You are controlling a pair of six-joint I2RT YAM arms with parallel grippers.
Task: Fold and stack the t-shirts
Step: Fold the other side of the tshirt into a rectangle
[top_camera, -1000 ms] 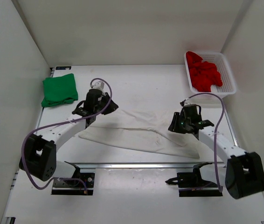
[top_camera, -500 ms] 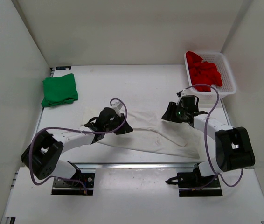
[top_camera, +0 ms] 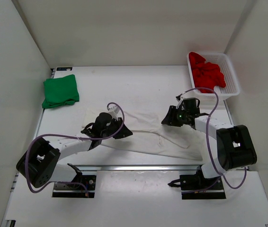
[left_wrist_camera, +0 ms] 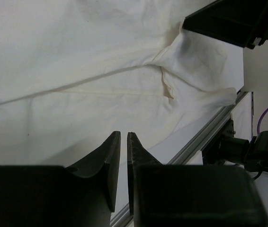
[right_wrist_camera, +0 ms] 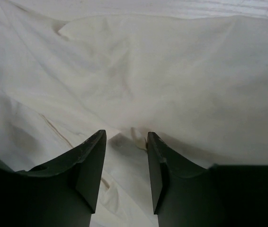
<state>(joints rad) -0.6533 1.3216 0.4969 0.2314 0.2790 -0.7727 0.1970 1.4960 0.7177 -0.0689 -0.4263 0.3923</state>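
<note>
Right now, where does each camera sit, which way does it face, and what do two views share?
Top external: above and behind the bases, looking down at the table; left arm and right arm show.
Left wrist: on the left arm, looking past the left gripper at the white t-shirt.
Right wrist: on the right arm, looking past the right gripper at that cloth.
Shared: both wrist views show the white t-shirt.
</note>
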